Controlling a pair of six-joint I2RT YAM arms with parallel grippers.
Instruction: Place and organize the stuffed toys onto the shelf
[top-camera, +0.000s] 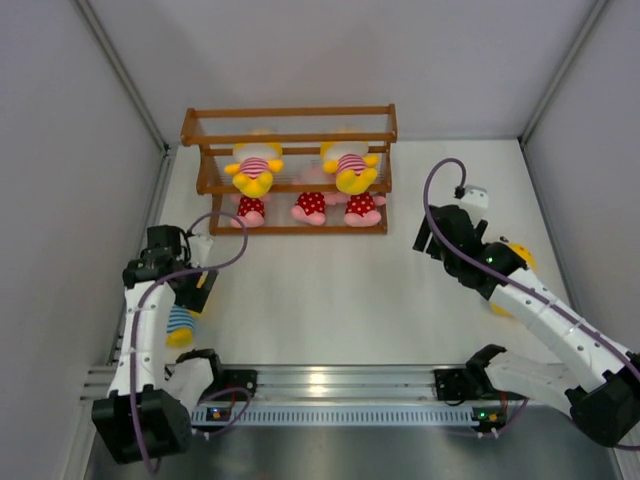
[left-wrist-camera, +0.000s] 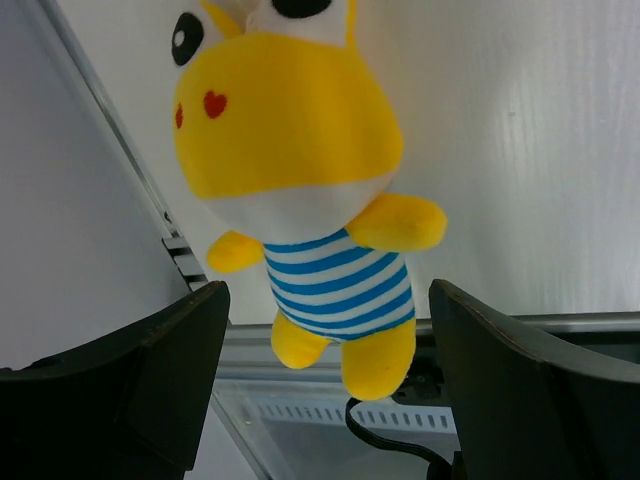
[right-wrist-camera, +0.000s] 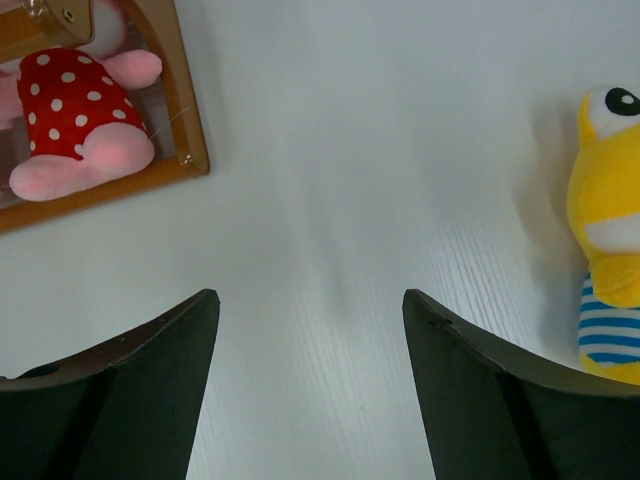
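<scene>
- done: brown wooden shelf (top-camera: 290, 112) holds two yellow pink-striped plush toys (top-camera: 254, 170) above three pink red-dotted plush toys (top-camera: 311, 206).
- left: one yellow blue-striped plush toy (left-wrist-camera: 290, 130) on the bench (top-camera: 330, 290) under the left tool (left-wrist-camera: 325, 290), a second blue-striped toy (right-wrist-camera: 608, 250) beside the right tool (right-wrist-camera: 310, 295); both tools agape, empty.

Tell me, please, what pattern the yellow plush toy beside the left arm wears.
Blue-striped white shirt, clearest in the left wrist view.

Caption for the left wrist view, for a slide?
Open left gripper framing a yellow toy in a blue-striped shirt.
</scene>
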